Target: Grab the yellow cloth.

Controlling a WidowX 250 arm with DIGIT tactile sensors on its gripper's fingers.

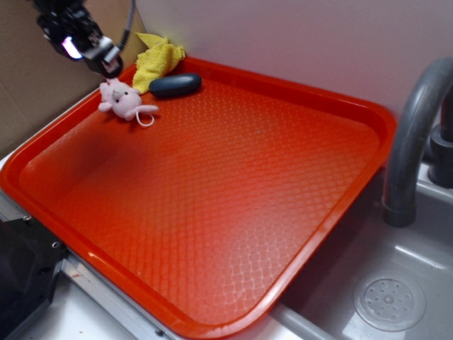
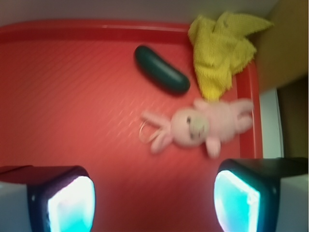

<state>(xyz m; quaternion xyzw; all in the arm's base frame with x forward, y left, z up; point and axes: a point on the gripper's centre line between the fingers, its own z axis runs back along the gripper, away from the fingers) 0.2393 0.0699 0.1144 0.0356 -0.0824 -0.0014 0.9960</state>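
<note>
The yellow cloth (image 1: 157,59) lies crumpled over the far left corner of the red tray (image 1: 212,212), partly draped on the rim. In the wrist view the yellow cloth (image 2: 220,50) is at the upper right. My gripper (image 1: 106,64) hovers above the tray's left edge, just above the pink plush toy (image 1: 122,100) and left of the cloth. In the wrist view my gripper (image 2: 154,200) is open and empty, with bare red tray between its glowing fingers (image 2: 70,203).
A dark oval stone-like object (image 1: 175,84) lies right beside the cloth, also in the wrist view (image 2: 161,69). The pink plush toy (image 2: 200,126) lies between gripper and cloth. A grey faucet (image 1: 414,142) and sink drain (image 1: 389,303) are at right. Cardboard (image 1: 28,85) stands at left.
</note>
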